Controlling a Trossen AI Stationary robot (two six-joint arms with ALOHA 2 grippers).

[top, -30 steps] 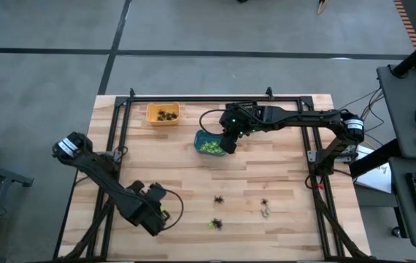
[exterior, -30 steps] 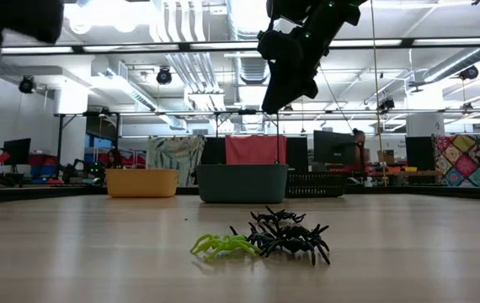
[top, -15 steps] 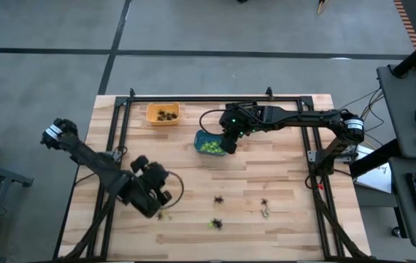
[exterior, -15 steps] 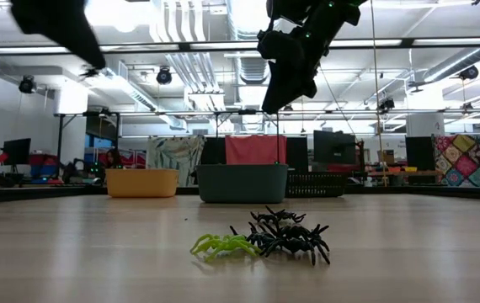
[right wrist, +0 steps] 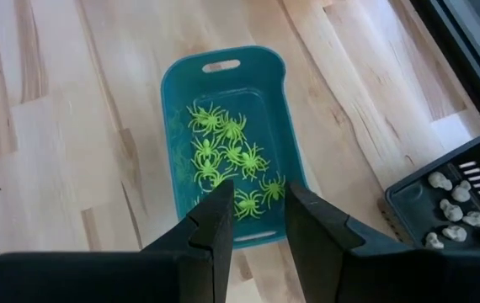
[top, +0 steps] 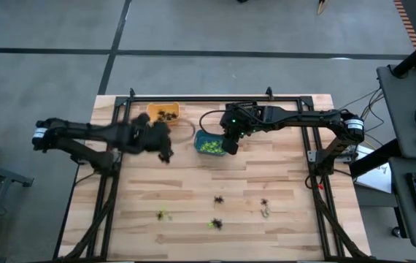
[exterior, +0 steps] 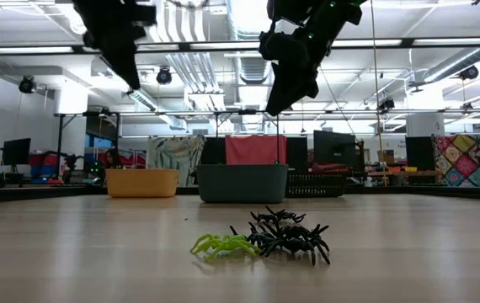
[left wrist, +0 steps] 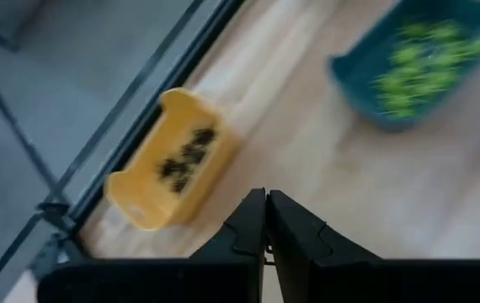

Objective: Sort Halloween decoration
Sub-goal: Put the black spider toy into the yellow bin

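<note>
front of desk (top: 193, 183): loose spiders lie here, a lime green spider (exterior: 221, 245) touching a clump of black spiders (exterior: 289, 236); in the high view a few more single ones (top: 265, 207) are scattered apart along the same front strip.
left jaws (left wrist: 266, 220): closed tight, a bit of a small dark spider visible between them; raised above the desk just in front of the orange bin.
right jaws (right wrist: 253, 220): parted a little, nothing seen between them; hanging over the teal bin.
teal bin (right wrist: 175, 76): middle of the desk toward the back, holding a cluster of lime green spiders (right wrist: 227, 160).
orange bin (left wrist: 128, 190): back left of the desk, a few dark spiders (left wrist: 184, 156) inside.
black bin (right wrist: 400, 196): just beside the teal bin, slotted wall, pale grey-white pieces (right wrist: 450, 209) inside.
</note>
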